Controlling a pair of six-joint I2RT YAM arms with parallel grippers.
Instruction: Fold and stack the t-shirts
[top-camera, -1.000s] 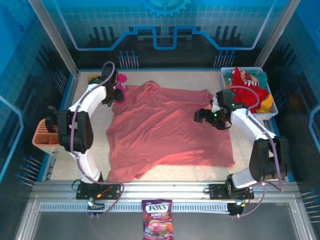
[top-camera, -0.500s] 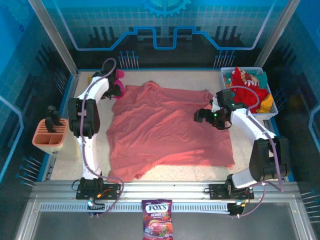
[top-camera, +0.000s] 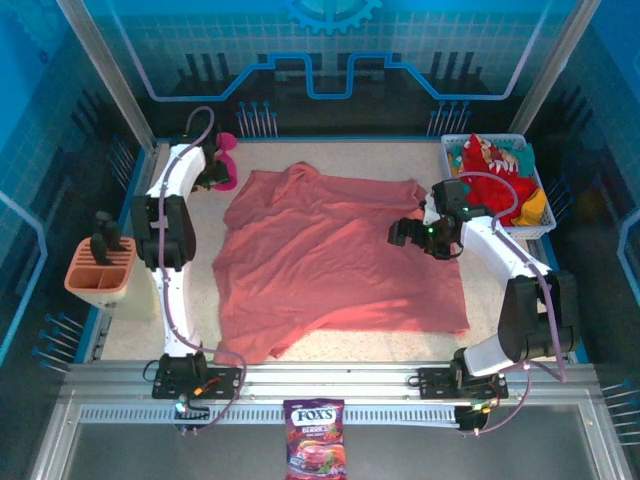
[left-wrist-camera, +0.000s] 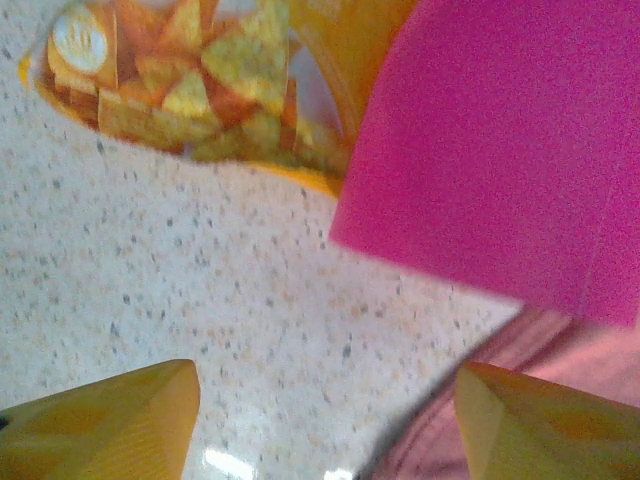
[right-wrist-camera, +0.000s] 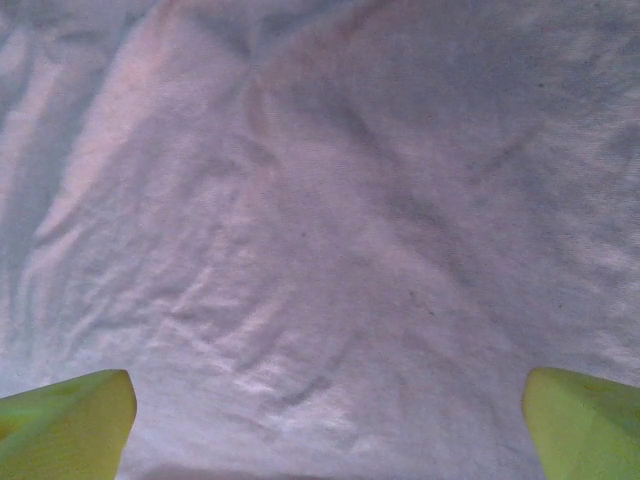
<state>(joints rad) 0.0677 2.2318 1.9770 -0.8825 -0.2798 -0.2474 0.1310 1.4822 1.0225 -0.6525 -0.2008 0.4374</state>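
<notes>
Left claw (left-wrist-camera: 325, 375) now beside magenta goblet (left-wrist-camera: 500, 150)

- In the left wrist view the magenta goblet (left-wrist-camera: 500, 150) is blurred and cut by the top and right edges. It hides part of the snack packet (left-wrist-camera: 190, 90), which is itself cut at the top.
- In that view the salmon-pink t-shirt (left-wrist-camera: 570, 345) is a blurred sliver running off the bottom right corner.
- The left jaws and right jaws are each cut by the bottom edge of their wrist view.
- In the top view the left arm (top-camera: 180, 175) covers part of the goblet.
- The red t-shirt (top-camera: 490, 165) lies bunched in the basket (top-camera: 540, 228), and its white print is too small to read.
- The sweets bag (top-camera: 315, 445) is cut by the bottom edge.
</notes>
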